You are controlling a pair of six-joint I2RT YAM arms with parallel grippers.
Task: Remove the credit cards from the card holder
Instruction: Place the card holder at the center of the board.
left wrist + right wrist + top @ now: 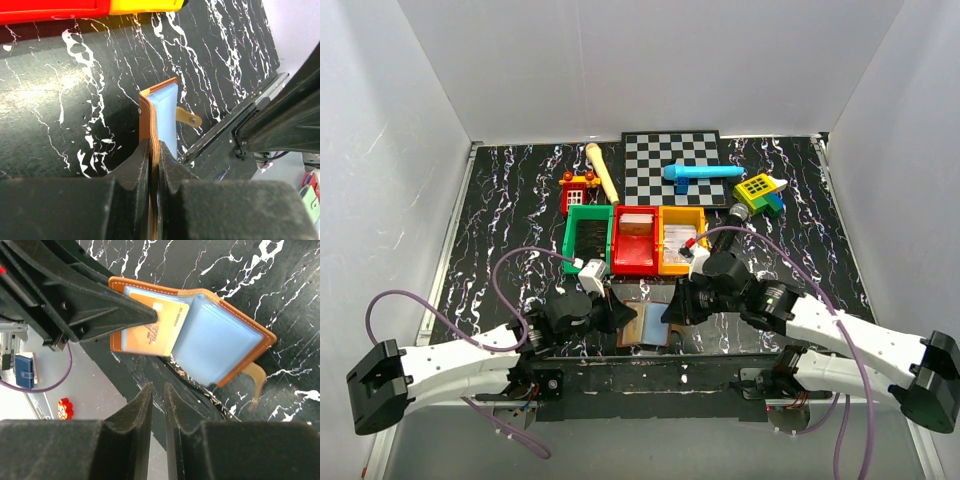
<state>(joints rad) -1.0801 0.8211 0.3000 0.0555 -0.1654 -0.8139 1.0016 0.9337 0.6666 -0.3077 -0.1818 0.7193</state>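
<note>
The card holder (645,322) is held open in the air near the table's front edge, brown outside with pale blue inner panels (220,345). A cream-orange credit card (150,332) sticks partly out of its pocket. My left gripper (618,318) is shut on one brown flap of the card holder (162,112), which stands upright between its jaws (154,147). One of its black fingers (100,300) shows in the right wrist view, over the card's end. My right gripper (672,308) hovers just beside the holder, its jaws (158,386) a narrow gap apart with nothing between them.
Green (588,235), red (635,240) and orange (682,240) bins stand in a row just behind the holder. Farther back are a chessboard (675,165), a blue tool (703,174), a wooden stick (602,170), a red toy house (578,188) and coloured blocks (757,190).
</note>
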